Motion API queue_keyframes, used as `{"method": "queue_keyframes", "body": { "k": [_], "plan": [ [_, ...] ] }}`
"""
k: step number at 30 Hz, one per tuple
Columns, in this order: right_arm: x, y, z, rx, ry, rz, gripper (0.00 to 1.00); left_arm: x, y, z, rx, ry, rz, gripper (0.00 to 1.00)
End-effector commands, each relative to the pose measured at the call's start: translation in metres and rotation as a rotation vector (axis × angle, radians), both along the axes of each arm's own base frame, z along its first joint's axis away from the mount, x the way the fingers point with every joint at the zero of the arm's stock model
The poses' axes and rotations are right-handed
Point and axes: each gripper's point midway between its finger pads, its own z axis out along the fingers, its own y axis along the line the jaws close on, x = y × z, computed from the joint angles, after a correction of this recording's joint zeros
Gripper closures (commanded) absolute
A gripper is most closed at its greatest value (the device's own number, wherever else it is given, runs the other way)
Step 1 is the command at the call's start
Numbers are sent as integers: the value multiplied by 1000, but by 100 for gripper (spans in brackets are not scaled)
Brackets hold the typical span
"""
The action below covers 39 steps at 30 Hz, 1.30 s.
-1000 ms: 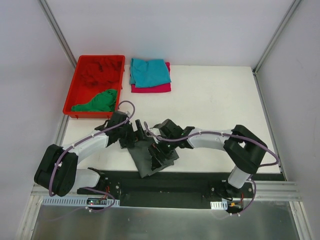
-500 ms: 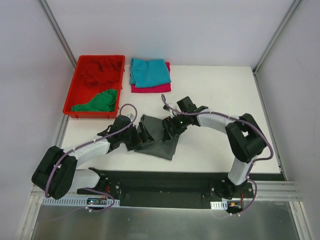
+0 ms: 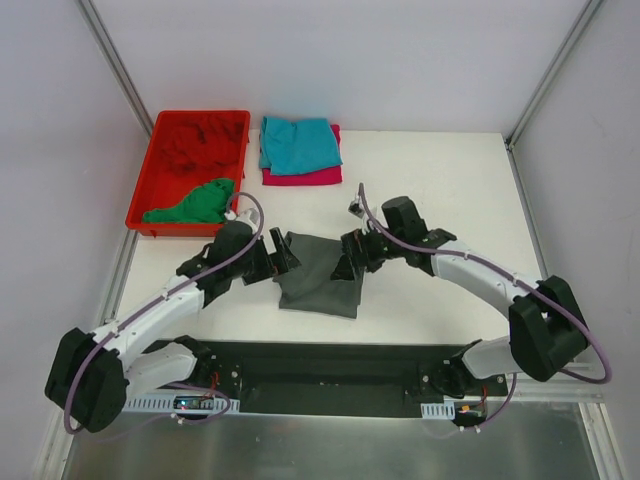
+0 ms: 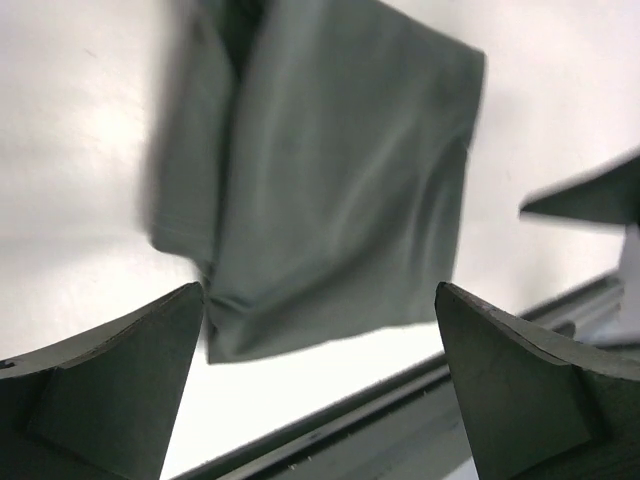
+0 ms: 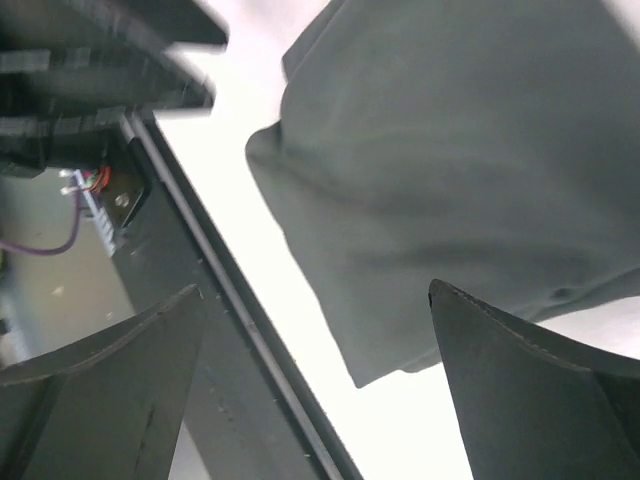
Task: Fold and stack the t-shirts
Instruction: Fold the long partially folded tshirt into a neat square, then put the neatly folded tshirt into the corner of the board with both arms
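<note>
Top external: we see the dark grey t-shirt (image 3: 320, 277) lying folded between the left gripper (image 3: 278, 262) and the right gripper (image 3: 352, 262), one at each edge (placed, we judge, for the next fold). Left wrist: jaws spread, empty, t-shirt just ahead. Right wrist: likewise spread, t-shirt beyond the tips.

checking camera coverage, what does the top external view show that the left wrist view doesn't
Only top external: the red bin holding the green t-shirt and red t-shirt, and the teal t-shirt lying on the magenta t-shirt. Only left wrist: a close look at the left gripper, open with nothing between its fingers. Both: the dark grey t-shirt folded on the white table.
</note>
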Motion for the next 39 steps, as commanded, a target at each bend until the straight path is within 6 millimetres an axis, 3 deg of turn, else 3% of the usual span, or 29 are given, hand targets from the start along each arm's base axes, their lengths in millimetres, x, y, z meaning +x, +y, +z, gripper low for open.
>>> {"method": "queue_keyframes", "body": {
  "k": [1, 7, 13, 18, 27, 34, 38, 39],
  "plan": [
    [-31, 28, 1, 137, 108, 63, 4, 27, 26, -14, 108, 51, 50, 1],
    [-39, 32, -36, 60, 183, 57, 4, 57, 6, -33, 140, 125, -43, 1],
    [-48, 27, -69, 15, 269, 45, 4, 57, -1, -70, 160, 233, -75, 1],
    [-50, 18, -91, -31, 313, 25, 4, 48, -3, -92, 165, 304, -94, 12],
    [-47, 14, -89, -37, 294, 17, 4, 22, -22, -95, 125, 345, -167, 44],
    [-48, 9, -88, -38, 279, 13, 4, 32, -27, -101, 127, 346, -134, 70],
    [-48, 7, -81, -25, 251, 11, 4, 36, -38, -102, 115, 355, -155, 98],
    [-46, 7, -78, -21, 234, 11, 4, 38, -38, -102, 119, 350, -150, 100]
  ]
}}
